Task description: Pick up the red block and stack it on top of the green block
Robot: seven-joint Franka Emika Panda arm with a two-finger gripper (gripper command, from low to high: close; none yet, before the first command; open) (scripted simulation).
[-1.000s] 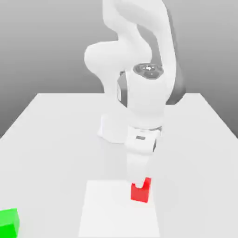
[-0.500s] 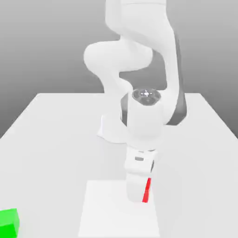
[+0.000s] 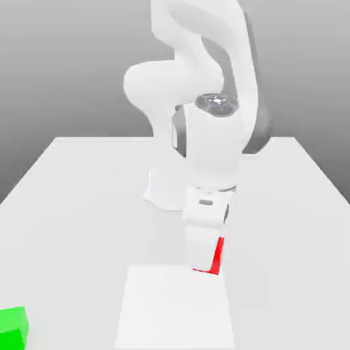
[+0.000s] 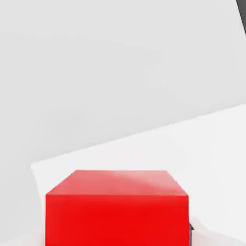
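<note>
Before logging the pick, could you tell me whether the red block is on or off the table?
Off: the red block hangs in the gripper above the table.

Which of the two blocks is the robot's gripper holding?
The red block. It sits in the shut gripper, while the green block lies far away at the table's corner on the exterior view's left.
</note>
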